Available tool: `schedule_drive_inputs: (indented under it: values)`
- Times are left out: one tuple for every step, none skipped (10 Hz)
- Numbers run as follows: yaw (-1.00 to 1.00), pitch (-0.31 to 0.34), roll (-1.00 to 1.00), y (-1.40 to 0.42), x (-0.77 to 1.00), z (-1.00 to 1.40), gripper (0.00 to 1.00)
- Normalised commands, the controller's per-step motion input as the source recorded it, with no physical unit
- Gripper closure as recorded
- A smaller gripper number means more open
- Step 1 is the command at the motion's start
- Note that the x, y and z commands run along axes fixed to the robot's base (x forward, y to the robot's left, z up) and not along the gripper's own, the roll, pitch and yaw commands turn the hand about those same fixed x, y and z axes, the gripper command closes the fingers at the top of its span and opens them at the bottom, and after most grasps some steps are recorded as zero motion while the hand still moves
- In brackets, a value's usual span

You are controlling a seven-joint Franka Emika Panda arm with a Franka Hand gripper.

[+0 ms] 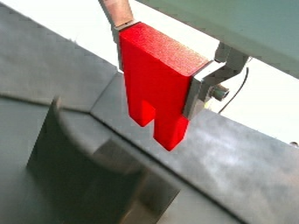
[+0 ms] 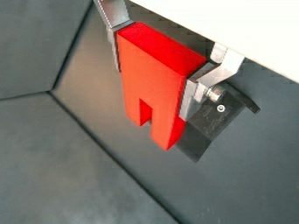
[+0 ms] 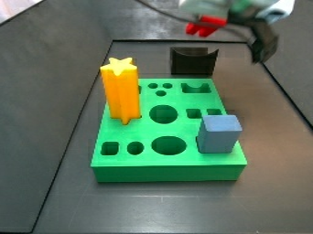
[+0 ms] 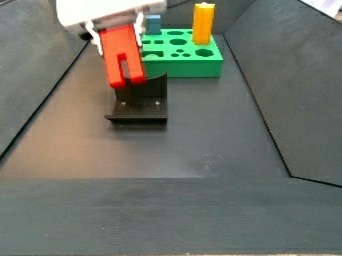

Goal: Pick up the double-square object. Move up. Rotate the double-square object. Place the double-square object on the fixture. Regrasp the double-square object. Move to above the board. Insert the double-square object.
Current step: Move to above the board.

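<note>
My gripper is shut on the double-square object, a matte red block. It hangs tilted with its notched end down, just above the fixture, a dark notched block on the floor. In both wrist views the silver fingers clamp the red block by its sides, and the gripper holds the block with the fixture partly behind it. The green board lies apart. In a side view the gripper is at the top, over the fixture.
A tall yellow star prism and a grey-blue cube stand on the board. Both show again in a side view, the star and the cube. Dark sloping walls bound the floor on both sides.
</note>
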Motion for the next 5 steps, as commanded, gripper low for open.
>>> schedule_drive_inputs:
  values:
    - [0.40,0.126,-0.01,-0.04,0.31,1.00,1.00]
    - [0.36,0.045,0.01,-0.04,0.31,1.00,1.00]
    - [0.30,-0.002,0.03,-0.04,0.31,1.00,1.00]
    - [0.25,-0.028,0.03,-0.05,0.31,1.00,1.00]
    - [0.15,-0.045,0.05,-0.05,0.31,1.00,1.00]
